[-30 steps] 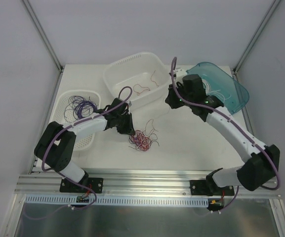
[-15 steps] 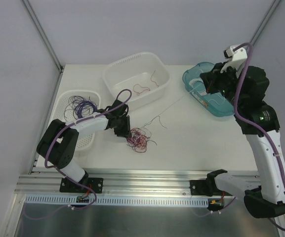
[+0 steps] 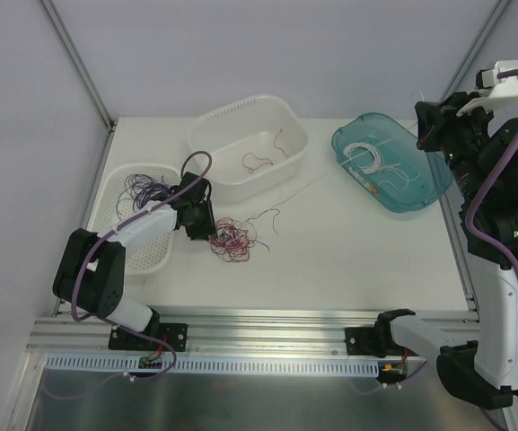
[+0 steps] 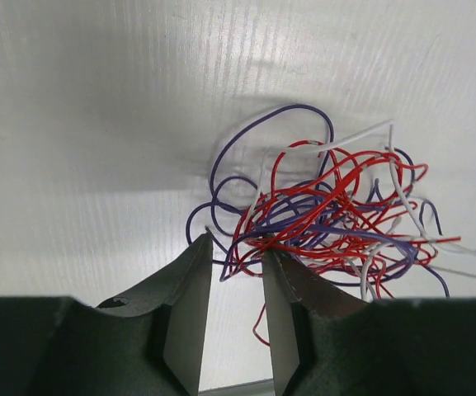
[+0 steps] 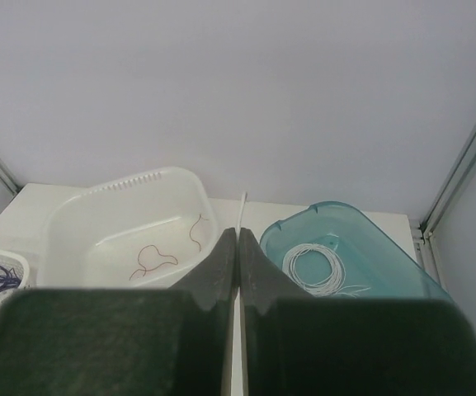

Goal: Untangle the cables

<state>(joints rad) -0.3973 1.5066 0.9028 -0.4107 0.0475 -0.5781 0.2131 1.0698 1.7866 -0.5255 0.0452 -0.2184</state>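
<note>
Pulling one white strand point(image 5: 242, 208) clear of the tangle point(image 4: 328, 219) is, we judge, the step in hand. The right gripper point(image 5: 238, 235) is clenched on that strand, w/ its tip poking up past the fingertips. That arm is raised high at the table's far right, so the strand runs as a faint line from the knot twd the teal tub point(image 3: 420, 190). The left gripper point(image 4: 233, 247) sits low at the tangle's left edge, jaws apart, w/ nothing pinched btwn them that we can see; red & purple loops lie right at the tips. To do this well we'd have the left jaws pin the bulk of the knot before the right arm draws on the strand, else the whole clump prob. lifts or slides along. We'd go for a slow, steady pull, since these wires look fine & springy and loops may cinch. The tangle lies on the bare white table point(image 3: 357, 260), front-left, just beside the flat basket point(image 3: 155, 256) holding purple strands and near the white tub point(image 3: 232, 135) w/ a few red ones; the teal tub holds a white coil. The table looks smooth & matte, so we expect little friction to hold the knot. Plain pale walls w/ metal corner posts close the cell in, and a metal rail point(image 3: 267, 325) runs along the near edge.
</note>
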